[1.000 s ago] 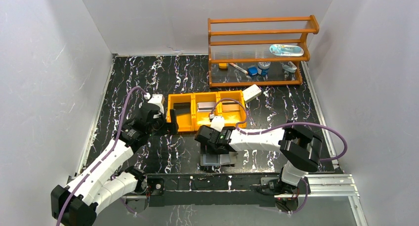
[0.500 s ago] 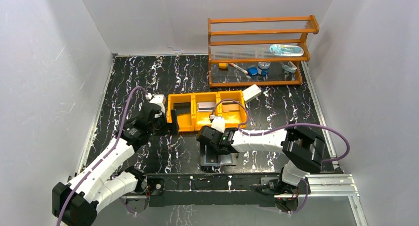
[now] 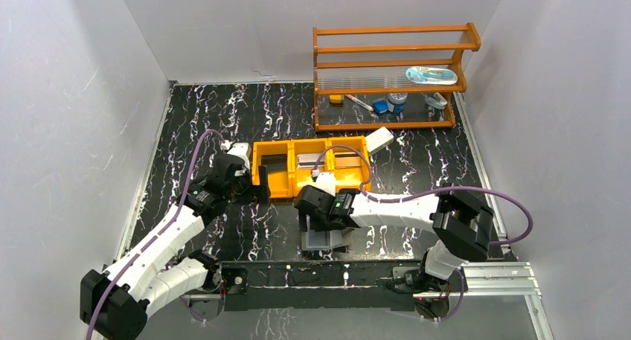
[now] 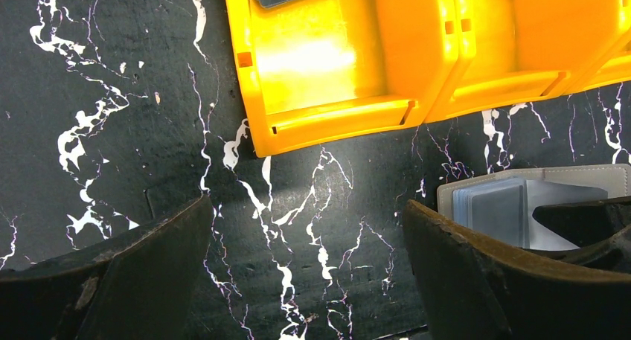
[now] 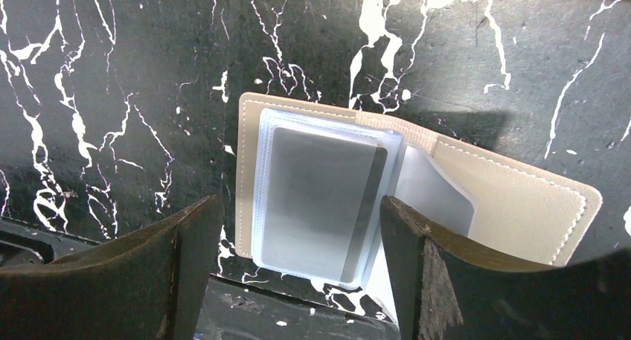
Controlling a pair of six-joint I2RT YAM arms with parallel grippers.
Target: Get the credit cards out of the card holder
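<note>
Your thin grey folding card holder [image 5: 521, 206] lies open and flat near the near edge of the black, white-veined bench [image 3: 223, 109]. Its long axis runs along that edge, and a silvery grey card [image 5: 316, 206] sits in its clear sleeves. Your right hand [image 5: 298, 228] hangs over it, fingers apart. Your left hand [image 4: 305, 236], fingers wide, is by the orange plastic tray [image 4: 335, 65]. White walls [image 3: 74, 94] enclose the bench.

I can't read any text, brand or number: the card holder [image 5: 521, 199], silvery card [image 5: 316, 199] and orange tray [image 4: 342, 57] show none.
</note>
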